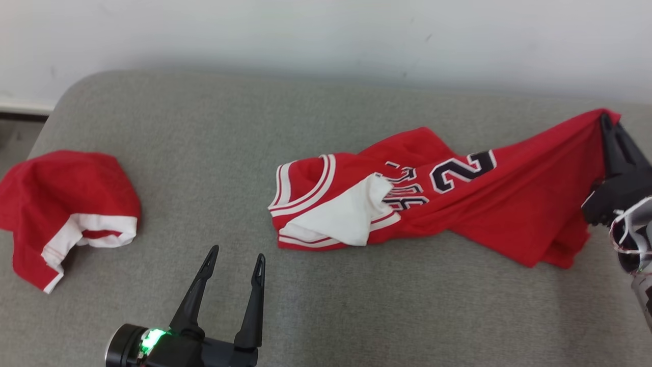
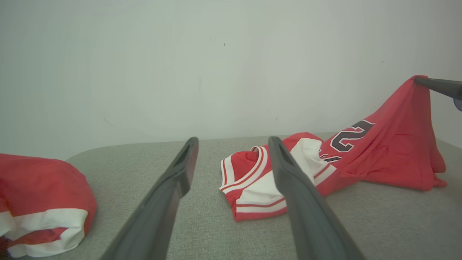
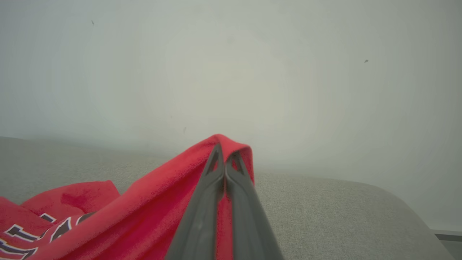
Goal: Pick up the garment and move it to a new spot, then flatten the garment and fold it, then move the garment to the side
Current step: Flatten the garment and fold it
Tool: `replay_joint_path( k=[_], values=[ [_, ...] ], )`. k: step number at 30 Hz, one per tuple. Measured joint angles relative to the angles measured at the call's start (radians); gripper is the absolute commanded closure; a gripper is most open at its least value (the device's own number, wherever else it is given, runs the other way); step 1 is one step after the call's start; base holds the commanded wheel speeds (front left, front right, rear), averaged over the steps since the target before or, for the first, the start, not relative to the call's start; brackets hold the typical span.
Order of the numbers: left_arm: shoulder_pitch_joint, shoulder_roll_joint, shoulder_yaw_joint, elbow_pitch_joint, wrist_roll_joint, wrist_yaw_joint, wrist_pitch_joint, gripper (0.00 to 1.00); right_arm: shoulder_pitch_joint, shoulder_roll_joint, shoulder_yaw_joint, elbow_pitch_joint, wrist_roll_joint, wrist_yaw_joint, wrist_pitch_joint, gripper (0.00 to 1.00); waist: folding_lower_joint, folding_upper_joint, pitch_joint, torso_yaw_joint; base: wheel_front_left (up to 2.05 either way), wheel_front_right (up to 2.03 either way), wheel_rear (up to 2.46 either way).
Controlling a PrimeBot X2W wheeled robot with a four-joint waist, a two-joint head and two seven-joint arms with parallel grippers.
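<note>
Because the red basketball jersey [image 1: 509, 204] is thin, limp cloth, I judge it light and unbreakable but apt to sag, twist and slip out of a shallow pinch. It wants a deep bite on a hemmed edge or a shoulder strap, not on the loose mid-panel. It lies crumpled on the grey cushion [image 1: 204, 127], stretching from the cushion's middle to its right end. There the right gripper [image 1: 605, 118], fingers clenched on a fold of red fabric near what looks like the hem, holds that end raised off the cushion. Its long axis runs along the cushion's length, the white-trimmed neck and armholes pointing toward the cushion's middle. The left gripper [image 1: 237, 252] hovers over the cushion's front edge, jaws spread wide and grasping nothing. A second red garment [image 1: 66, 204] with white trim sits at the cushion's left end.
</note>
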Motion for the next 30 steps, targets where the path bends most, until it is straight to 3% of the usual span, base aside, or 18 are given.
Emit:
replay_joint_path(
  k=[2, 3, 4, 8, 12, 21, 30],
  values=[
    [-0.010, 0.000, -0.005, 0.000, 0.000, 0.000, 0.000, 0.00, -0.046, 0.002, -0.001, 0.067, -0.010, 0.000, -0.007, 0.98, 0.0001, 0.0001, 0.020, 0.016, 0.00, 0.00, 0.00],
    [-0.015, -0.001, -0.007, 0.000, 0.000, 0.000, 0.000, 0.00, -0.061, 0.004, 0.002, 0.099, -0.013, 0.000, -0.012, 0.55, 0.0001, 0.0001, 0.030, 0.023, 0.00, 0.00, 0.00],
    [-0.019, -0.001, -0.007, 0.000, -0.001, 0.000, 0.000, 0.00, -0.072, 0.006, 0.002, 0.124, -0.021, 0.000, -0.016, 0.00, 0.0001, 0.0001, 0.040, 0.030, 0.00, 0.00, 0.00],
    [-0.024, -0.002, -0.006, -0.002, 0.000, 0.009, 0.000, 0.00, -0.113, 0.018, -0.025, 0.168, -0.067, 0.000, -0.029, 0.00, 0.0001, 0.0000, 0.074, 0.047, 0.00, 0.00, 0.00],
    [-0.025, -0.002, -0.002, -0.003, -0.001, 0.017, 0.000, 0.00, -0.077, 0.036, -0.089, 0.083, -0.134, 0.000, -0.031, 0.00, 0.0002, 0.0001, 0.093, 0.037, 0.00, 0.00, 0.00],
    [-0.025, -0.004, 0.001, -0.002, -0.002, 0.026, 0.000, 0.00, 0.225, 0.142, -0.083, -0.202, -0.169, 0.000, -0.032, 0.00, 0.0000, 0.0001, 0.082, -0.047, 0.00, 0.00, 0.00],
    [0.012, -0.005, -0.020, 0.032, -0.026, 0.037, 0.000, 0.00, 0.488, 0.227, -0.089, -0.319, -0.167, 0.000, -0.032, 0.00, -0.0002, 0.0000, 0.015, -0.119, 0.00, 0.00, 0.00]
  ],
)
